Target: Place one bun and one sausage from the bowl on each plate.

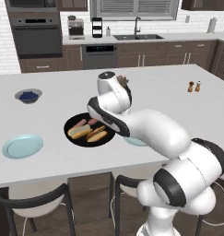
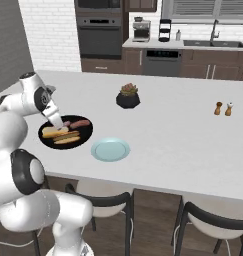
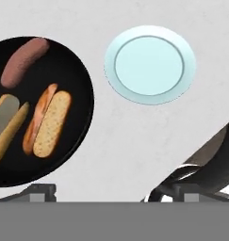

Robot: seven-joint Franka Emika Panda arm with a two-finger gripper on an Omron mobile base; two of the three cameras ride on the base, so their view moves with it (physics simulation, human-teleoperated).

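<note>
The gripper [image 3: 111,190] is held above the counter with jaws spread and empty; buns and sausages lie in the bowl [image 3: 78,75], beside 1 bare plate [image 3: 150,64]. A bun could be crushed by an off-centre grasp

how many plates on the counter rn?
2. One plate sits left of the bowl near the counter's front edge. The other plate lies to the bowl's right, mostly hidden by the arm in the left base view. Both are bare.
</note>
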